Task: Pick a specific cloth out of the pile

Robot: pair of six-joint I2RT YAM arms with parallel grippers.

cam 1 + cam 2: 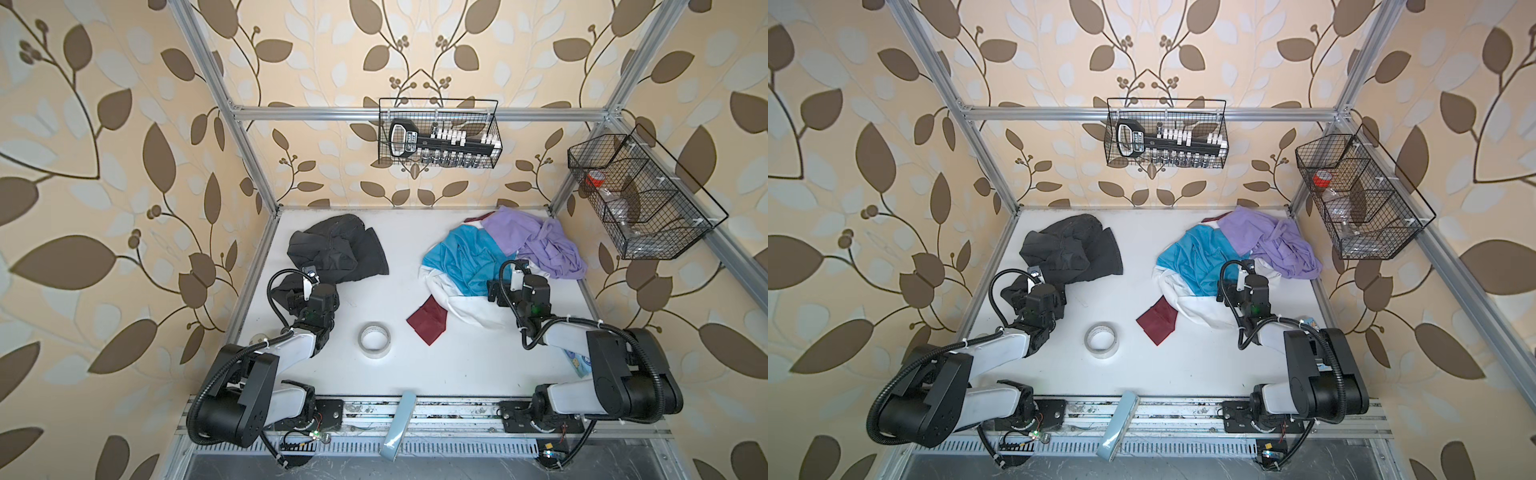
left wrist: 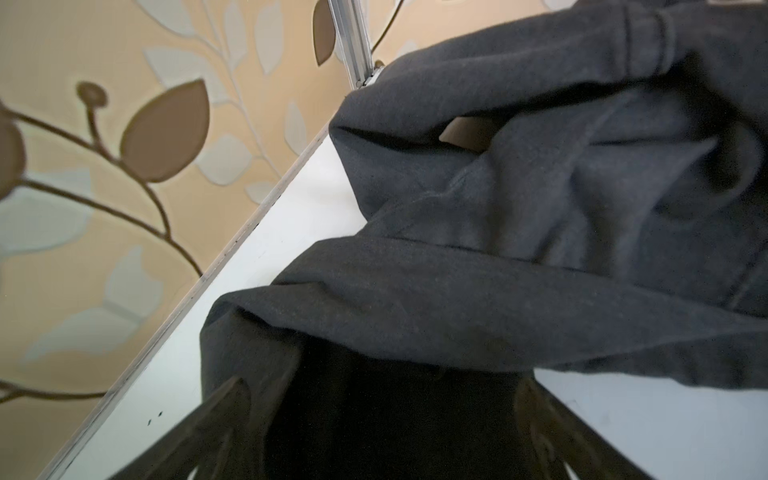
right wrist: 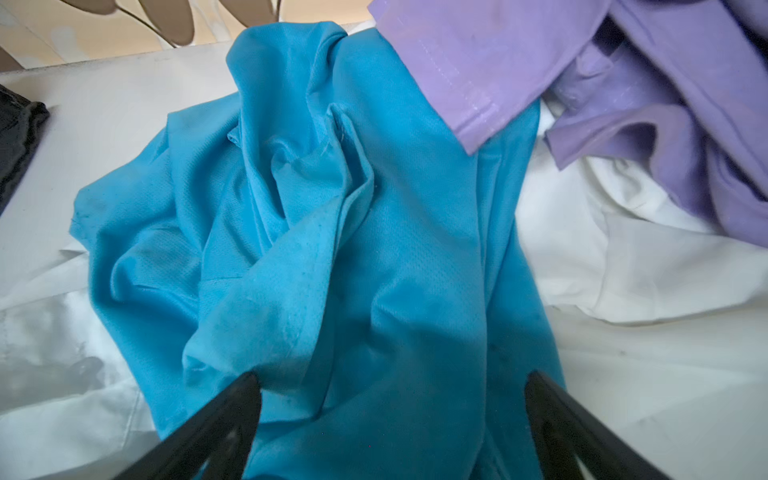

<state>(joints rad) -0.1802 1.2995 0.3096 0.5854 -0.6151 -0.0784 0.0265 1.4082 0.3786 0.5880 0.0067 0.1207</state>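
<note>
1. cloth (image 1: 338, 249): far left on desk (image 1: 415, 365), well apart from pile (image 1: 505, 259) at far right.
2. L hand (image 2: 386, 399): fingers apart, cloth's near fold betw. them.
3. R hand (image 3: 390, 386): fingers apart, over pile's turquoise fabric (image 3: 374, 249).

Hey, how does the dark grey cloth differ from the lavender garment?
Colour: the dark grey cloth is nearly black, the lavender garment pale purple. Place: the dark grey cloth lies alone on the left; the lavender garment overlaps the turquoise-and-white garment at the far right. Contact: the open left end effector straddles a fold of the dark grey cloth; no end effector touches the lavender garment. Both are crumpled and similar in size.
</note>
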